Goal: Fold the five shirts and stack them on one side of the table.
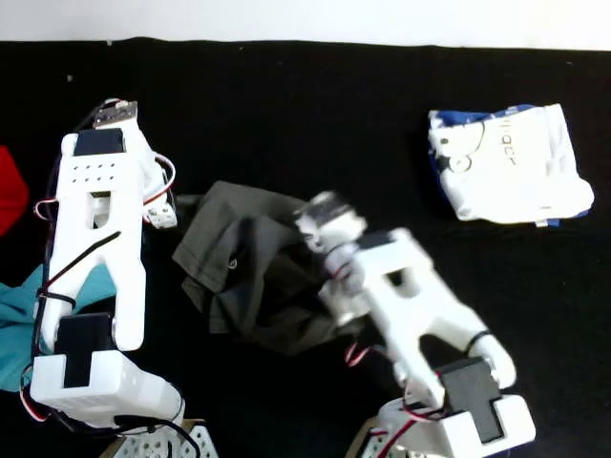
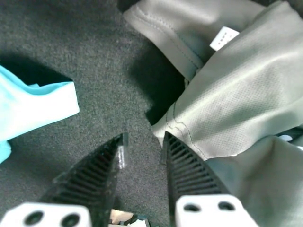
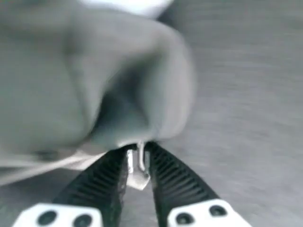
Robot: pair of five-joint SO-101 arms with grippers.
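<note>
Black cloth [image 1: 286,95] covers the whole table, and the dark grey shirt [image 1: 248,277] I'm working on lies crumpled in the middle of the high view. My right gripper [image 3: 140,150] is clamped on a bunched fold of it, fingers almost together with fabric between them. My left gripper [image 2: 144,142] hangs with its fingers apart just beside the shirt's stitched edge, holding nothing. One folded white shirt [image 1: 511,167] sits on a folded blue one at the upper right; a teal shirt [image 1: 19,315] and a red shirt [image 1: 10,191] wait at the left edge. I judge the step to be spreading the grey shirt flat. I'd pinch that near edge with the left, then draw both grips apart low over the cloth, keeping clear of the teal one
</note>
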